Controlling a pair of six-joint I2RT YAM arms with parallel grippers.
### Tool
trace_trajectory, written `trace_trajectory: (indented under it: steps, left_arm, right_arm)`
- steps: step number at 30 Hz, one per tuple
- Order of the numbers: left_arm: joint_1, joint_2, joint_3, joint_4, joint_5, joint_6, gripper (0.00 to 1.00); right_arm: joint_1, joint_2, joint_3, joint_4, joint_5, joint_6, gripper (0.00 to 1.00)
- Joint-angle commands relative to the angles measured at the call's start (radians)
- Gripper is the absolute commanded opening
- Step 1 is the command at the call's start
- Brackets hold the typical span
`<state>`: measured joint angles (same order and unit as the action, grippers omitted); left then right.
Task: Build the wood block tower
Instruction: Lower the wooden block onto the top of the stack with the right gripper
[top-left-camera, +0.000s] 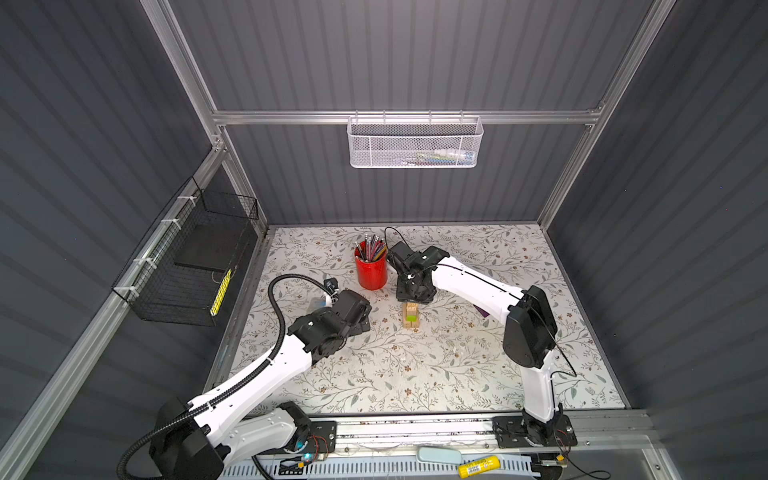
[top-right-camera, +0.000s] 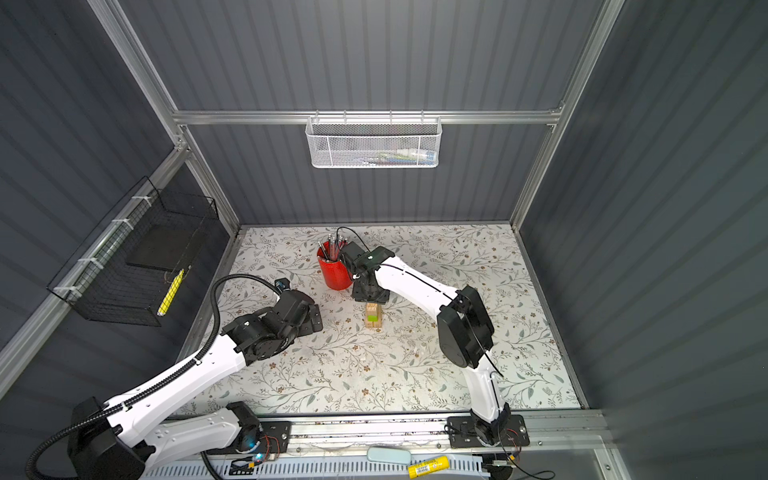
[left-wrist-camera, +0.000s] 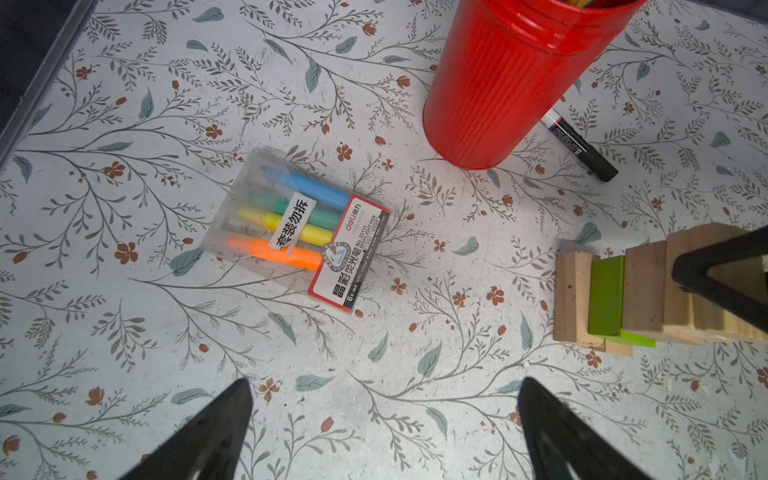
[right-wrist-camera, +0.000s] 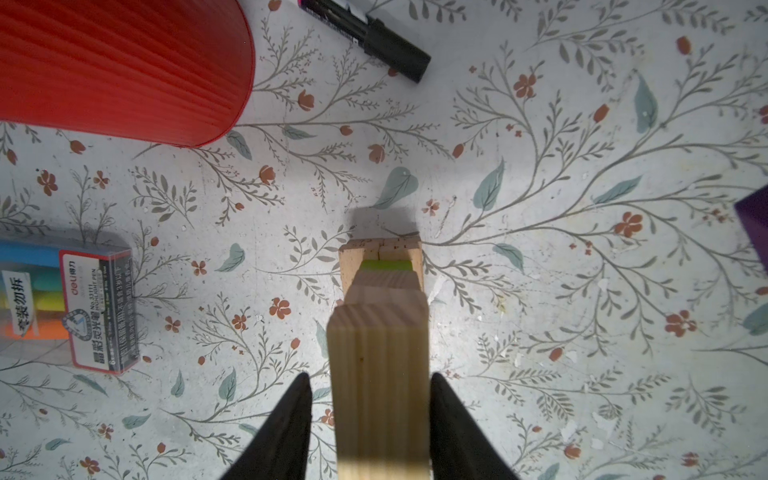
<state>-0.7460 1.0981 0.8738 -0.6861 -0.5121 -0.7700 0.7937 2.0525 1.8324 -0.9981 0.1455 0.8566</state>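
Floral table | left gripper wide, empty | right gripper part-open astride tower

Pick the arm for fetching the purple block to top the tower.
Right, likely. The purple block lies on that arm's side of the tower, and the right gripper has fingers flanking its top wood block. The left gripper hangs open by the highlighter pack, across the tower.

Left arm: white shell links, black joint housings; black corrugated conduit zip-tied alongside, arching at 11 o'clock of the wrist. Right arm: white links, black joints, thin black cable along the shell. Base plates: black, screwed, red wiring at 3 o'clock. Fingers: black, tapered to points.
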Motion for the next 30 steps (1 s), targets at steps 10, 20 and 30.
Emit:
trace_trajectory:
  steps: [10, 20, 30]
  left_arm:
    - [0.006, -0.001, -0.005, -0.010, 0.003, -0.012, 1.00]
    - [0.006, 0.008, 0.004, -0.011, 0.007, -0.011, 1.00]
    - [0.005, -0.016, 0.053, -0.042, 0.032, 0.008, 1.00]
  right_arm:
    - [0.001, 0.031, -0.013, -0.018, 0.018, 0.008, 0.42]
    - [0.001, 0.015, -0.007, -0.020, 0.020, 0.000, 0.48]
    - [-0.001, -0.174, -0.029, 0.011, 0.049, -0.074, 0.64]
